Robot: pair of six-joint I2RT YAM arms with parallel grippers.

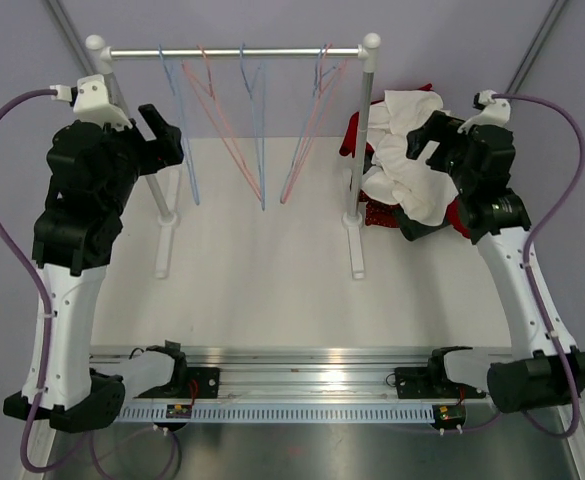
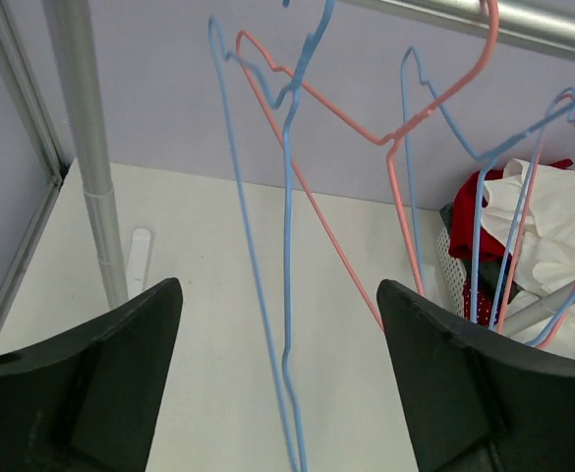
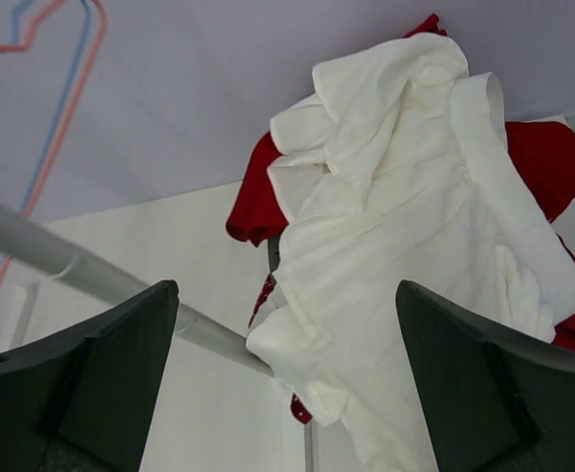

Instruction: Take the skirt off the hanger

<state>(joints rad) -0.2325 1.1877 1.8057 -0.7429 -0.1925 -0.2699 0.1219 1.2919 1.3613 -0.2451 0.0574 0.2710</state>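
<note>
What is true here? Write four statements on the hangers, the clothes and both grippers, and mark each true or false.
1. All hangers on the rail are bare. True.
2. The right gripper is shut on the white cloth. False: its jaws stand open above the cloth and hold nothing.
3. The white cloth lies on red cloth, to the right of the rack. True.
4. The left gripper clamps a blue hanger. False: its jaws stand wide open and grip nothing.
</note>
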